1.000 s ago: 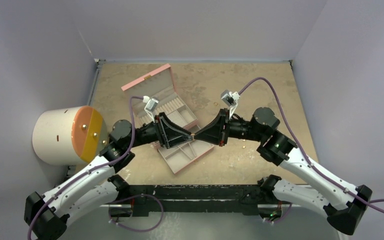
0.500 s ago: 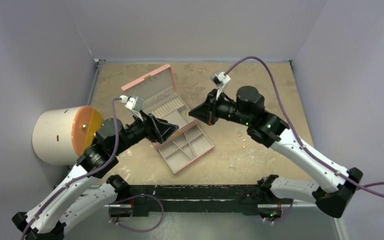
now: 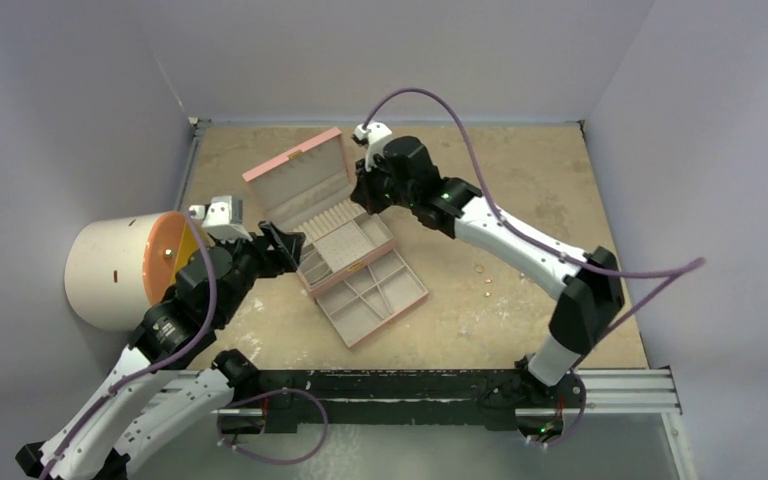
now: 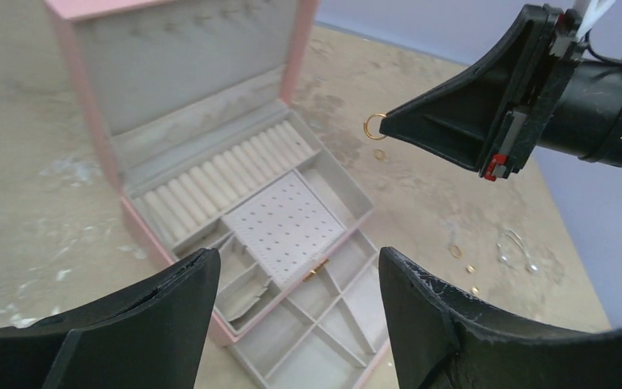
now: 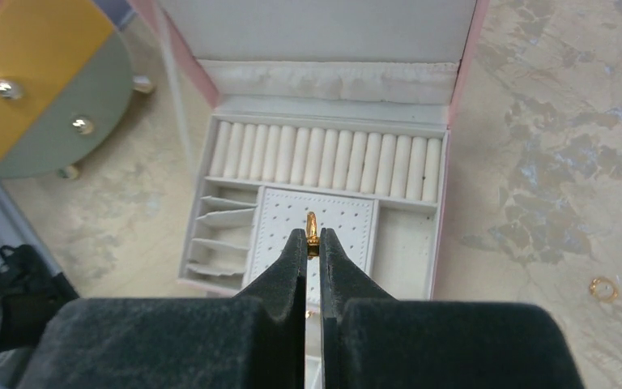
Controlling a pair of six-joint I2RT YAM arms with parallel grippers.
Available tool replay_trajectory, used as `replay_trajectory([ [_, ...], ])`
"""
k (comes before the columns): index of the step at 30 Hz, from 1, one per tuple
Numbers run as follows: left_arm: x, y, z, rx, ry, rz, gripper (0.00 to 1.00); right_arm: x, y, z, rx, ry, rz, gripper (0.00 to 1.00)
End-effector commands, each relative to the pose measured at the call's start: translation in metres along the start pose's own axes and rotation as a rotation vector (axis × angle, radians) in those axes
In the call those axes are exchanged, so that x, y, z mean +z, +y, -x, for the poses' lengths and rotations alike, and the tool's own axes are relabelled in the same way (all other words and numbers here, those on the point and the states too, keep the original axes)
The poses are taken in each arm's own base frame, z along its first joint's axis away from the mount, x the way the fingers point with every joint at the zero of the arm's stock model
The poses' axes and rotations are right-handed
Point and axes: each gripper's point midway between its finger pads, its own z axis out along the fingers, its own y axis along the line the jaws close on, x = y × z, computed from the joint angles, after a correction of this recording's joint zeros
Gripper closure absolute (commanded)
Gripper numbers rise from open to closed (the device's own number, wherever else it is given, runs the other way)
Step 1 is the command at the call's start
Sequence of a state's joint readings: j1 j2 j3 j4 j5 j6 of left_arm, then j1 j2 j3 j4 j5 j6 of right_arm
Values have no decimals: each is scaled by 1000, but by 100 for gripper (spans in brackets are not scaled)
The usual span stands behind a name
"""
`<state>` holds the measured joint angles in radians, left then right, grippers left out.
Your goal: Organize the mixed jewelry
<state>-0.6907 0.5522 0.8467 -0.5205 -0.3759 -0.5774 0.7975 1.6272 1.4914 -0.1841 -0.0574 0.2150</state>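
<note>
Tiny gold ring [image 5: 312, 226] clamped edge-on in the right hand [image 5: 308, 243] over the open pink box [image 5: 458, 97], left hand [image 4: 298, 263] apart and empty; ring judged light, rigid, slippery, best pinched across its band.

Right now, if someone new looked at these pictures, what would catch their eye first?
The right gripper, shut on a tiny gold ring, hangs beside the raised lid of the open pink jewelry box in the middle of the table. The left gripper stands wide open and empty at the box's left side. A big cream cylinder with an orange and yellow face sits at the table's left edge.
</note>
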Motion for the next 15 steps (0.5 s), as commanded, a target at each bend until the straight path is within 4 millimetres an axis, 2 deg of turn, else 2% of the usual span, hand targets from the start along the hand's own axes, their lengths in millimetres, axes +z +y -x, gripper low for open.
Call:
replay_trajectory([
  [1,-7,30,20,31,-102,154,28,26,-6,25,-68,-50,-31,100],
  [7,-13,38,21,29,-111,181,28,75,-15,8,-100,-6,-43,100],
  [15,-18,38,24,17,-131,168,28,124,-28,-27,-100,42,-64,100],
])
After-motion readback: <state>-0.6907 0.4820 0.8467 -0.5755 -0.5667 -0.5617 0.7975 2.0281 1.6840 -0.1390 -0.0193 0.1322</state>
